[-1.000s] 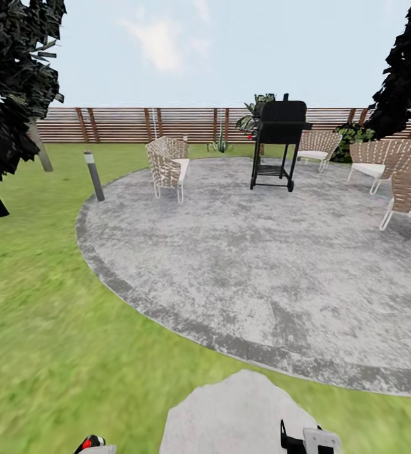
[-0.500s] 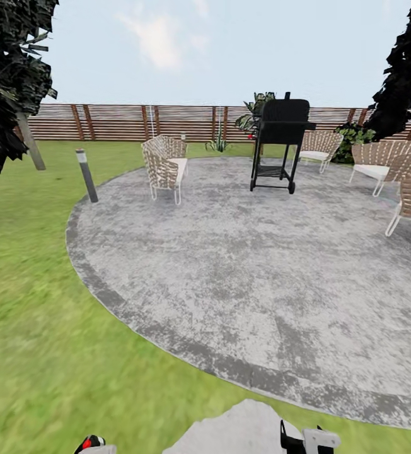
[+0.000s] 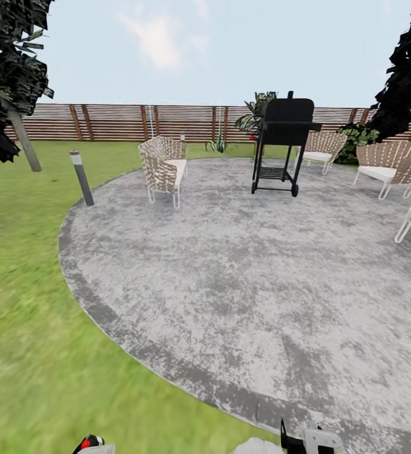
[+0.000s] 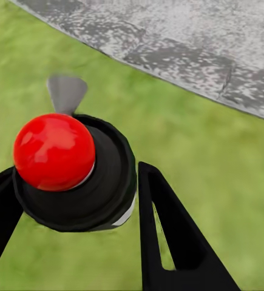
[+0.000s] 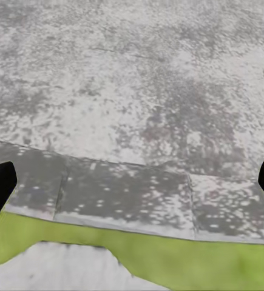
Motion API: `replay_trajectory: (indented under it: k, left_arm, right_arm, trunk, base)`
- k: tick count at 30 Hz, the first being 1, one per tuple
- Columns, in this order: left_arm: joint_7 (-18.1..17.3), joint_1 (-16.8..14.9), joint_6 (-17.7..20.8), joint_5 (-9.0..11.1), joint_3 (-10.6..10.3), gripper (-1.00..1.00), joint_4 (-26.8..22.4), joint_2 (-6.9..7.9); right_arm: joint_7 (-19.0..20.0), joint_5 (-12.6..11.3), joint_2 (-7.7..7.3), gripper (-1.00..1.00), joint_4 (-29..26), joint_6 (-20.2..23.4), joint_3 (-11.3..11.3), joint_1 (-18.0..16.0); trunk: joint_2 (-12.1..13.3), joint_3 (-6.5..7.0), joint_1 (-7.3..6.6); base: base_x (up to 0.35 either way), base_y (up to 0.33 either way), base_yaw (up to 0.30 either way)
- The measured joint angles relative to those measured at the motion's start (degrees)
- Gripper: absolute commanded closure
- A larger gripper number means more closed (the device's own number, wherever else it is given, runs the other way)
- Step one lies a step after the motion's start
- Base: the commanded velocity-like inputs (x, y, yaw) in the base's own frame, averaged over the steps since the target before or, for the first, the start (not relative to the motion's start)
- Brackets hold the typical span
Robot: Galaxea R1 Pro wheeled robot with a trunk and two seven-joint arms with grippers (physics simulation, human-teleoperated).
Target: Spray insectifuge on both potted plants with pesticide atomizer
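The whole head view has shifted: the round stone patio (image 3: 243,271) now sits nearer and the pale stepping stone (image 3: 256,446) at the bottom edge has shrunk to a sliver, so the camera, and the robot with it, has rolled forward over the lawn (image 3: 35,328) toward the patio. That suggests the robot is travelling toward the spraying spot, not yet working.

The left gripper (image 4: 77,200) has its jaws closed around the spray bottle (image 4: 77,176), seen from above as a dark round body with a red ball-like cap and a thin grey trigger. So the bottle is already picked up and carried just above the grass beside the patio's edge.

The right gripper (image 5: 132,182) has its jaws spread wide, holding nothing, with the patio rim below.

Ahead stand the black grill (image 3: 284,142), woven chairs (image 3: 161,167) and the wooden fence (image 3: 136,123). A small spiky plant (image 3: 219,144) by the fence may be one of the targets, but it is too small to tell.
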Motion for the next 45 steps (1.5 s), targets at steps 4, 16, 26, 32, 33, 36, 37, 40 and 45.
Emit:
replay_trajectory:
  k: [4, 16, 26, 32, 33, 36, 37, 40, 45]
  left_arm:
    - [0.01, 0.00, -0.03, -0.03, 0.01, 1.00, -0.01, 0.03]
    - [-0.02, 0.00, -0.01, -0.01, -0.07, 1.00, -0.05, 0.02]
    - [-0.20, 0.00, 0.01, -0.34, -0.31, 1.00, -0.47, -0.04]
    - [-0.20, 0.00, -0.04, -0.36, -0.32, 1.00, -0.06, -0.08]
    - [-0.20, 0.00, -0.04, -0.36, -0.32, 1.00, -0.05, -0.08]
    - [-0.19, 0.00, -0.04, -0.36, -0.32, 1.00, 0.04, -0.14]
    - [-0.20, 0.00, -0.04, -0.40, -0.34, 1.00, 0.06, -0.19]
    - [-0.17, 0.00, -0.04, -0.39, -0.26, 1.00, 0.04, -0.16]
    - [-0.16, 0.00, -0.04, -0.38, -0.23, 1.00, 0.00, -0.08]
  right_arm:
    - [0.00, 0.00, -0.02, -1.00, -0.07, 0.00, -0.01, 0.00]
    - [0.00, 0.02, -0.03, -1.00, -0.01, 0.00, 0.00, 0.00]
    - [0.02, 0.04, 0.14, -1.00, -0.01, -0.09, 0.06, 0.00]
    - [-0.07, -0.11, 0.15, -1.00, -0.13, -0.09, -0.03, 0.00]
    - [-0.11, -0.13, 0.15, -1.00, -0.16, -0.09, -0.10, 0.00]
    - [-0.12, -0.07, 0.04, -1.00, -0.24, -0.07, -0.19, 0.00]
    - [-0.11, -0.04, -0.04, -1.00, -0.25, -0.05, -0.15, 0.00]
    - [-0.13, -0.01, -0.38, -1.00, -0.26, -0.01, -0.12, 0.00]
    - [-0.13, -0.01, -0.57, -1.00, -0.19, 0.01, -0.04, 0.00]
  trunk:
    - [0.00, 0.00, 0.00]
    - [0.00, 0.00, 0.00]
    - [0.00, 0.00, 0.00]
    - [0.00, 0.00, 0.00]
    - [0.00, 0.00, 0.00]
    - [0.00, 0.00, 0.00]
    - [0.00, 0.00, 0.00]
    - [0.00, 0.00, 0.00]
    - [0.00, 0.00, 0.00]
  base:
    - [0.340, 0.000, 0.000]
    - [0.340, 0.000, -0.099]
    - [0.340, 0.000, -0.002]
    - [0.340, 0.000, 0.000]
    - [0.340, 0.000, 0.000]
    - [0.340, 0.000, 0.000]
    - [0.340, 0.000, 0.000]
    - [0.340, 0.000, 0.000]
    - [0.340, 0.000, 0.000]
